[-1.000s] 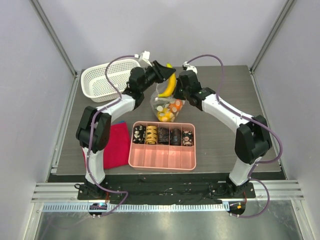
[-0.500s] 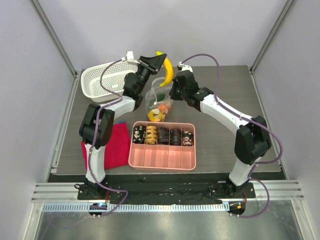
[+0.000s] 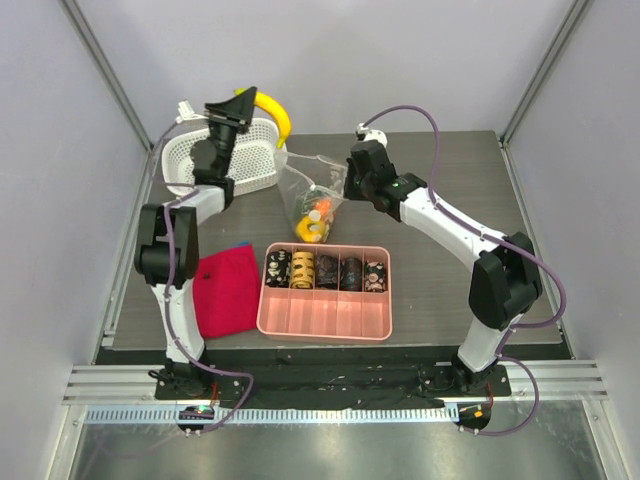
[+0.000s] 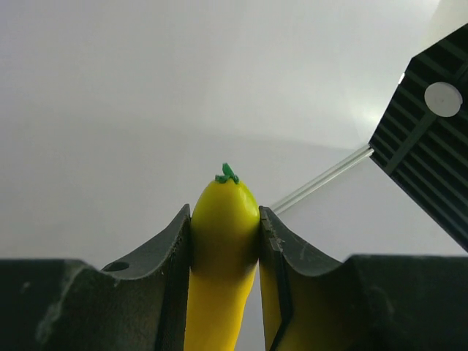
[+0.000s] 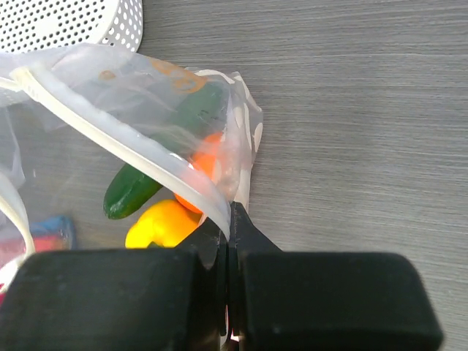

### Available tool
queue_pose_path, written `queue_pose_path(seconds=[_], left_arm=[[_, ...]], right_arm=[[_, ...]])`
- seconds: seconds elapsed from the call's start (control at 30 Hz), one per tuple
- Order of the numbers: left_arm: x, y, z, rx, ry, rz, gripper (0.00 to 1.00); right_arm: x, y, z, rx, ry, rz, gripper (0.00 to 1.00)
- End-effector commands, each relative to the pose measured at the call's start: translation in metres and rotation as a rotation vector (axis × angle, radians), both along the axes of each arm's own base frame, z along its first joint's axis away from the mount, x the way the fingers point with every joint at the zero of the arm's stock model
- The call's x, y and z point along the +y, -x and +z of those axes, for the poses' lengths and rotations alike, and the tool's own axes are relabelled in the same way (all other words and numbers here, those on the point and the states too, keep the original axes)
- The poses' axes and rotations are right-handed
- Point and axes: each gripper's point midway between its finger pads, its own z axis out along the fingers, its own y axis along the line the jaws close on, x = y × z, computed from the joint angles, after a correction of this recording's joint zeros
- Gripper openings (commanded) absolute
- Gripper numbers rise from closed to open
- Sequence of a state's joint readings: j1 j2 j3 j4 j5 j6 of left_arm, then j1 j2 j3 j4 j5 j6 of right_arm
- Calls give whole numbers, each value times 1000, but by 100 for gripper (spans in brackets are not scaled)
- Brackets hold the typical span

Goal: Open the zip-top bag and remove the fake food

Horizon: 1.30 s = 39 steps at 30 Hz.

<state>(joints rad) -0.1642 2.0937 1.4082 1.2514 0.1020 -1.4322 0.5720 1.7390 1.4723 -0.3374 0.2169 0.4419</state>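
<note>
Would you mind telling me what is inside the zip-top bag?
The zip-top bag holds a green piece, an orange piece and a yellow piece; its spotted plastic hides whatever lies deeper.

At rear, basket (image 3: 256,164) L w/ bag (image 3: 302,186) to its R; tray (image 3: 325,314) before bag, cloth (image 3: 226,292) L of tray.

The left fingers (image 4: 174,252) swung away from above the zip-top bag (image 3: 305,188) toward the counter's (image 3: 450,290) far-left corner, carrying the banana (image 3: 274,108) with them. The banana, which had stood over the bag's mouth, ended up held high above the far rim of the white basket (image 3: 190,165). The bag itself slid a little toward the left edge and its mouth spread wider, its pinched rim following the right fingers (image 5: 247,232). With the left arm swung aside, more of the red cloth (image 3: 225,292) lay uncovered.
</note>
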Motion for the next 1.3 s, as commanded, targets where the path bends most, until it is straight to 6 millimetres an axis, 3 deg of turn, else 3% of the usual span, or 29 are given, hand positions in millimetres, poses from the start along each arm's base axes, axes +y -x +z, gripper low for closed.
queue_pose_path(seconds=[0.0, 0.07, 0.1, 0.13, 0.17, 0.23, 0.33, 0.5, 0.6, 0.63, 0.7, 0.73, 0.77, 0.8, 0.87, 0.9, 0.93, 0.97, 1.03, 1.13, 1.17, 1.2, 1.27], left_arm=[[51, 9, 32, -54, -143, 64, 0], [61, -3, 8, 13, -172, 59, 0], [79, -7, 4, 22, -149, 56, 0], [81, -7, 5, 5, -127, 32, 0], [86, -14, -11, 20, -94, 9, 0], [102, -13, -8, -13, -9, 14, 0], [121, -26, -35, 30, 38, 54, 0], [144, -59, -97, 226, -77, 191, 0], [154, -72, -114, 270, -136, 248, 1], [156, -77, -116, 289, -155, 270, 5], [166, -85, -143, 405, -208, 328, 12], [168, -86, -148, 436, -222, 338, 26], [172, -87, -172, 547, -242, 346, 32], [174, -86, -182, 600, -253, 357, 37], [178, -81, -185, 668, -295, 376, 65], [181, -76, -201, 749, -331, 389, 76], [183, -74, -203, 775, -349, 393, 92], [184, -71, -198, 782, -368, 395, 98], [182, -65, -201, 848, -432, 368, 99], [170, -49, -181, 870, -522, 318, 92], [162, -42, -149, 809, -539, 313, 90], [155, -33, -146, 798, -566, 298, 83], [120, -18, -117, 696, -661, 224, 77]], right_arm=[[-10, 4, 32, -66, 1, -29, 1], [-10, 5, 29, -62, 0, -26, 1], [-10, 6, 28, -57, 1, -23, 1], [-11, 6, 25, -56, 12, -19, 1], [-12, 5, 25, -57, 18, -23, 1], [-16, 2, 22, -61, 43, -38, 1], [-16, -2, 25, -69, 56, -41, 1], [-13, -3, 32, -78, 43, -26, 1], [-12, -3, 32, -78, 43, -22, 1], [-13, -3, 31, -77, 46, -24, 1], [-13, -2, 30, -76, 51, -24, 1], [-14, -3, 30, -78, 52, -26, 1], [-14, -3, 30, -78, 53, -24, 1], [-14, -3, 32, -80, 55, -23, 1], [-15, -3, 34, -83, 56, -26, 1], [-14, -3, 38, -90, 51, -21, 1], [-13, -3, 38, -87, 48, -21, 1], [-12, -4, 39, -88, 47, -17, 1], [-11, -4, 37, -78, 63, -1, 1], [-15, -7, 41, -89, 100, -6, 1], [-16, -9, 45, -104, 118, 1, 1], [-17, -11, 47, -112, 132, 0, 1], [-16, -16, 54, -132, 158, 22, 1]])
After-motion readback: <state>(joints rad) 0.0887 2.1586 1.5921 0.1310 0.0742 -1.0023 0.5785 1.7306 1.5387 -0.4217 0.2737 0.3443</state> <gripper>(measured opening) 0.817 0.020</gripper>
